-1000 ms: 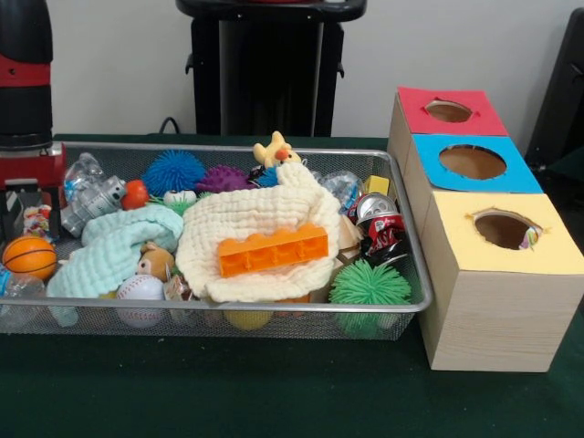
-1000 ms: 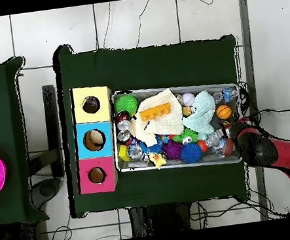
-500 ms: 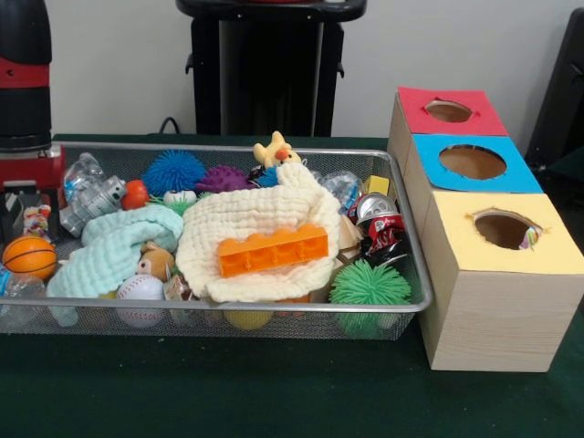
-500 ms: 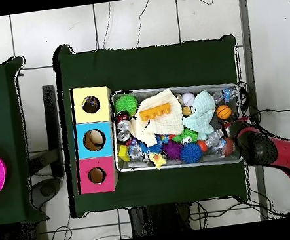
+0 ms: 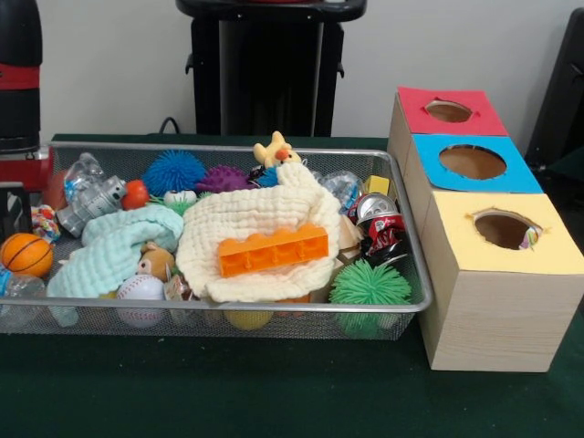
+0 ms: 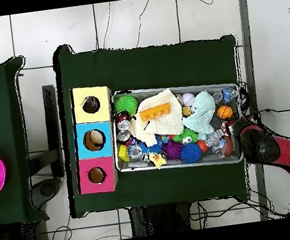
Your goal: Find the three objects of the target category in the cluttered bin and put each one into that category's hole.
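Observation:
The silver wire-mesh bin (image 5: 228, 307) lies on the green table, full of toys; it also shows in the overhead view (image 6: 180, 165). My gripper (image 5: 9, 210) hangs at the bin's left end under the red and black arm (image 6: 265, 148), mostly cut off by the picture's edge. One small piece with a busy print (image 5: 43, 222) sits right beside it, above an orange basketball (image 5: 26, 254); I cannot tell whether it is held. The yellow-topped hole (image 5: 504, 228) is in the nearest wooden box, also seen from overhead (image 6: 91, 104). A printed piece (image 5: 529, 239) peeks out inside that hole.
A cream waffle cloth (image 5: 255, 219) with an orange brick (image 5: 272, 249) on it covers the bin's middle. A mint-green cloth (image 5: 114, 246), a green spiky ball (image 5: 369, 285) and a crushed can (image 5: 379, 224) lie around it. The blue-topped hole (image 5: 472, 161) and red-topped hole (image 5: 448, 111) stand behind the yellow one.
The arm has shifted a little towards the left edge of the front view. The printed piece and the basketball beside it have shifted slightly.

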Robot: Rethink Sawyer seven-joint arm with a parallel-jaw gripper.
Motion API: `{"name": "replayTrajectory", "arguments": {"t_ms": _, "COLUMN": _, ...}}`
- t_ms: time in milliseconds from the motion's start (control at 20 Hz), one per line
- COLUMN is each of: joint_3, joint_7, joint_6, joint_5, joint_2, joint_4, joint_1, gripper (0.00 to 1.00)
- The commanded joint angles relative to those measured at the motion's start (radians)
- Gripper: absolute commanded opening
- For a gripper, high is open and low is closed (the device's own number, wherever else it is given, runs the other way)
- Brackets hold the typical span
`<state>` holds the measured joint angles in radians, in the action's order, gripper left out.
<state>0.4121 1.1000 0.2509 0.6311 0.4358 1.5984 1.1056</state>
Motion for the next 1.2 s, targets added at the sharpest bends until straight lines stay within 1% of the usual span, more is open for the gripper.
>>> {"name": "replayTrajectory", "arguments": {"t_ms": 50, "joint_3": -0.065, "joint_7": 0.053, "joint_6": 0.116, "joint_5": 0.029, "joint_2": -0.230, "joint_4": 0.015, "joint_1": -0.039, "gripper": 0.00}}
{"name": "replayTrajectory", "arguments": {"t_ms": 250, "joint_3": -0.073, "joint_7": 0.059, "joint_6": 0.114, "joint_5": 0.019, "joint_2": -0.230, "joint_4": 0.015, "joint_1": -0.044, "gripper": 0.00}}
{"name": "replayTrajectory", "arguments": {"t_ms": 350, "joint_3": -0.072, "joint_7": 0.067, "joint_6": 0.085, "joint_5": 0.023, "joint_2": -0.228, "joint_4": 0.019, "joint_1": -0.044, "gripper": 0.00}}
{"name": "replayTrajectory", "arguments": {"t_ms": 450, "joint_3": -0.065, "joint_7": 0.064, "joint_6": 0.077, "joint_5": 0.023, "joint_2": -0.226, "joint_4": 0.023, "joint_1": -0.041, "gripper": 0.00}}
{"name": "replayTrajectory", "arguments": {"t_ms": 700, "joint_3": -0.047, "joint_7": 0.042, "joint_6": 0.105, "joint_5": 0.013, "joint_2": -0.232, "joint_4": 0.035, "joint_1": -0.028, "gripper": 0.00}}
{"name": "replayTrajectory", "arguments": {"t_ms": 900, "joint_3": -0.057, "joint_7": 0.071, "joint_6": 0.101, "joint_5": 0.002, "joint_2": -0.212, "joint_4": 0.057, "joint_1": -0.052, "gripper": 0.00}}
{"name": "replayTrajectory", "arguments": {"t_ms": 1200, "joint_3": -0.090, "joint_7": 0.121, "joint_6": 0.084, "joint_5": -0.009, "joint_2": -0.181, "joint_4": 0.075, "joint_1": -0.094, "gripper": 0.00}}
